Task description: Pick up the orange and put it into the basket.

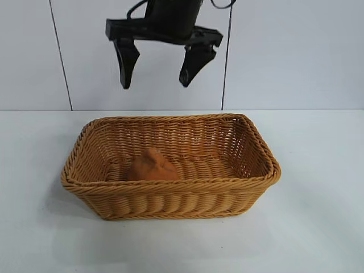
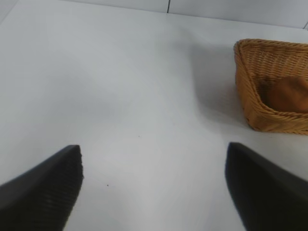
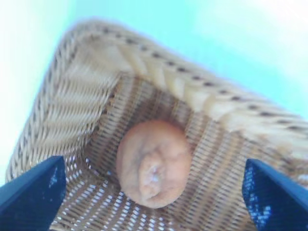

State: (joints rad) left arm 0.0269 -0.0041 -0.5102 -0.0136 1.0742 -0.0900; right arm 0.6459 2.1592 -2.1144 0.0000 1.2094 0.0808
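right claw (image 1: 156,70) released, hanging above basket (image 1: 257,145). we see orange (image 1: 152,166) lying on basket floor, untouched by fingers. we judge placement done; only retreat left. left claw (image 2: 154,185) parked, spread.

white table (image 1: 318,227) carries the basket (image 1: 170,199).

This looks like a robot test cell in a lab rather than a home. A plain white surface (image 1: 318,227) runs back to a bare wall of pale panels (image 1: 284,51) split by thin dark seams. A black robot gripper (image 1: 162,71) hangs over a lone wicker basket (image 1: 170,202), with no furnishings around.
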